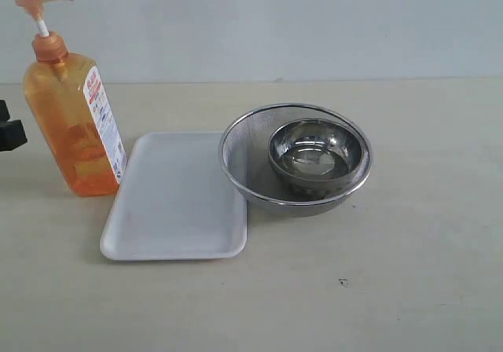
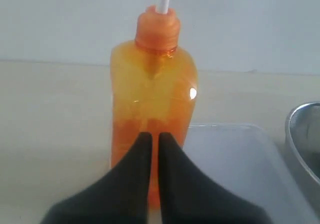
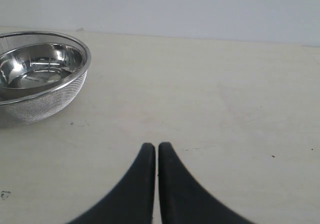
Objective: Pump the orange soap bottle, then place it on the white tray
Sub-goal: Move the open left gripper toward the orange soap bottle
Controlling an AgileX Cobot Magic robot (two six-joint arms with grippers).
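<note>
The left gripper has its two jaws pressed together and holds nothing; its tips point at the lower body of the orange soap bottle, close to it, but I cannot tell if they touch. The right gripper is also closed and empty, above the bare table, with the mesh strainer and the steel bowl inside it off to one side. The bottle stands upright on the table, just beside one end of the white tray, not on it. I judge the bottle rather heavy, because it looks about half filled, and tall enough to tip if pushed high up. Its plastic looks smooth and a little soft, so it may slip or give under pressure. The best hold seems to be across the body around or below the middle, with jaws opened wide, while the pump head is pressed straight down from above.
</note>
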